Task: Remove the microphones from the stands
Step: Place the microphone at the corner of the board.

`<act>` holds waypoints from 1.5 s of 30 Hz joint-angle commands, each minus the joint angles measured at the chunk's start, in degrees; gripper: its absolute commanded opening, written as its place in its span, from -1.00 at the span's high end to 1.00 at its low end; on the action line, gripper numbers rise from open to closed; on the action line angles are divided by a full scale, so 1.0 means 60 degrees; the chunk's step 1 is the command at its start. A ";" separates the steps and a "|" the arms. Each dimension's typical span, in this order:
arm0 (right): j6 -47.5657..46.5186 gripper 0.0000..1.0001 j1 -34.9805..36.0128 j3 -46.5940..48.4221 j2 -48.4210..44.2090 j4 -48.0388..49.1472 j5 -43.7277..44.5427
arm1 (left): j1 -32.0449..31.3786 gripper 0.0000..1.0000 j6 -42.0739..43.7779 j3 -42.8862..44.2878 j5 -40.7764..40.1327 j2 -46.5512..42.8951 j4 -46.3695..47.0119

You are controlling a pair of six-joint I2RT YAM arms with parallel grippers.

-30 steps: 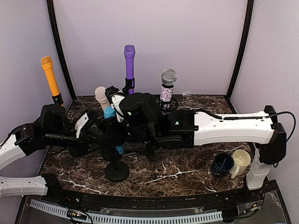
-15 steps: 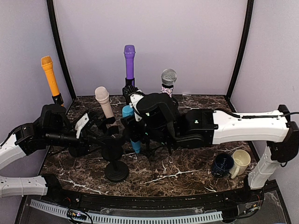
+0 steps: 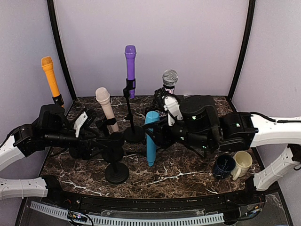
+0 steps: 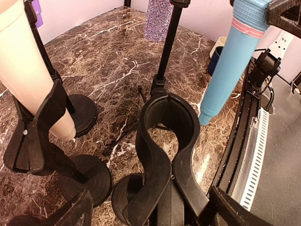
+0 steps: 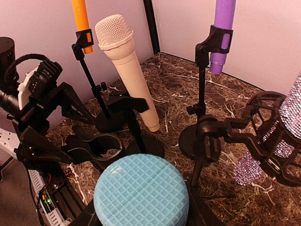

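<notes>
Though tapered and smooth, blue microphone point(image 3: 151, 141) waffle-capped.

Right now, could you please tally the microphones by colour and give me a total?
Orange microphone: 1
Purple microphone: 1
Cream microphone: 1
Silver-headed glitter microphone: 1
Light blue microphone: 1
Total: 5

1. Orange microphone point(image 3: 49, 75) upright, upper left.
2. Purple microphone point(image 3: 130, 63) on a tall stand, upper centre.
3. Cream microphone point(image 3: 106, 106) tilted, centre left.
4. Glittery mesh-headed microphone point(image 3: 170, 77), centre.
5. Navy mug point(image 3: 224, 165) beside cream mug point(image 3: 242, 161), lower right, on the brown marble bench point(image 3: 188, 176).
</notes>
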 commanded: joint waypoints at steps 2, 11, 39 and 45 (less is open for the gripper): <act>0.1630 0.87 -0.0007 -0.0995 -0.1628 -0.0592 0.0195 | 0.0022 -0.74 -0.0631 0.0446 -0.0616 -0.0133 -0.0092; 0.3354 0.93 -0.2177 -0.2232 -0.3067 -0.2562 -0.0031 | 0.0703 -0.75 -0.0837 0.1059 -0.1433 -0.0088 -0.0694; 0.0268 0.89 -1.1450 0.0517 0.1875 -0.2611 -0.4647 | 0.2070 -0.71 -0.0036 -0.0696 -0.2401 -0.1464 0.1393; -0.0259 0.89 -1.1778 0.1913 0.3543 -0.3471 -0.4600 | 0.2071 -0.69 -0.0097 -0.1209 -0.2296 -0.1747 0.2133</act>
